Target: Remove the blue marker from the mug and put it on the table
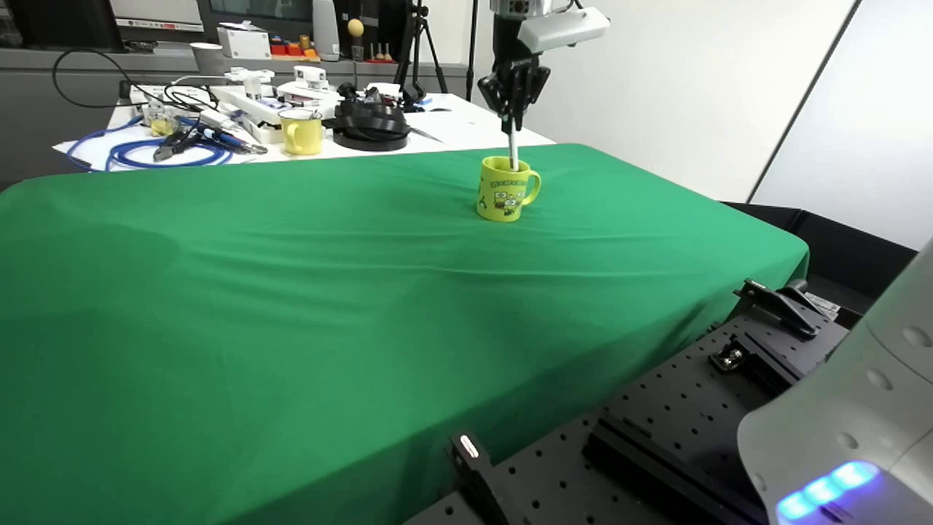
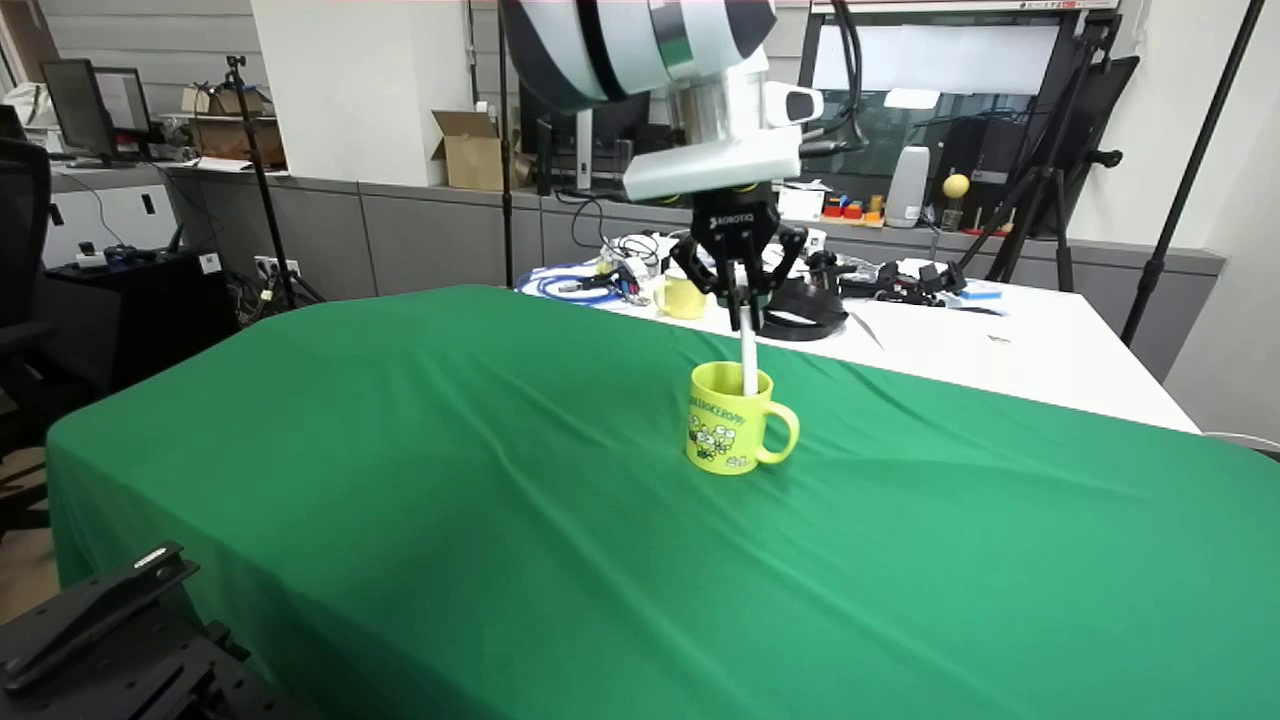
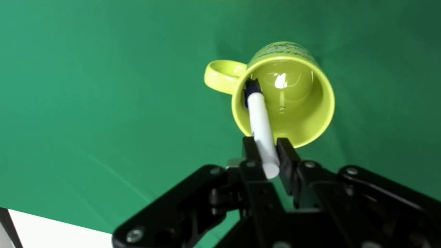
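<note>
In an exterior view, one green-printed yellow mug [image 1: 499, 193] is standing upright near the far edge of the green-draped table [image 1: 291, 292], toward its far right corner and well apart from the near edge. One marker [image 3: 262, 127], white-barrelled with a dark blue end, is slanting down into this mug, the blue end sitting inside, close to the wall on the handle side; whether it is touching the bottom, I cannot tell. One Robotiq gripper [image 2: 747, 318] is hanging above the mug, its two fingers [image 3: 248, 148] standing only the marker's thickness apart and pinching the white barrel near its top. They are hovering over the rim, apart from it, and the mug's wall is ringing the blue end.

In an exterior view the gripper is partly blocking sight of a second yellow mug [image 2: 682, 300], which is standing near the near edge of one white table [image 2: 1080, 370] beyond. Two mugs are thus showing in both exterior views. Beside the second, one looped black band [image 1: 370, 131] is lying, and blue cable [image 1: 119, 154] is cluttering that table's near left corner. One black tripod [image 1: 418, 18] is rising past its far edge. One perforated black plate [image 1: 656, 401] is running along the green-draped table's near edge, with the arm's white base [image 1: 824, 415] standing beside it, blue lights glowing.
</note>
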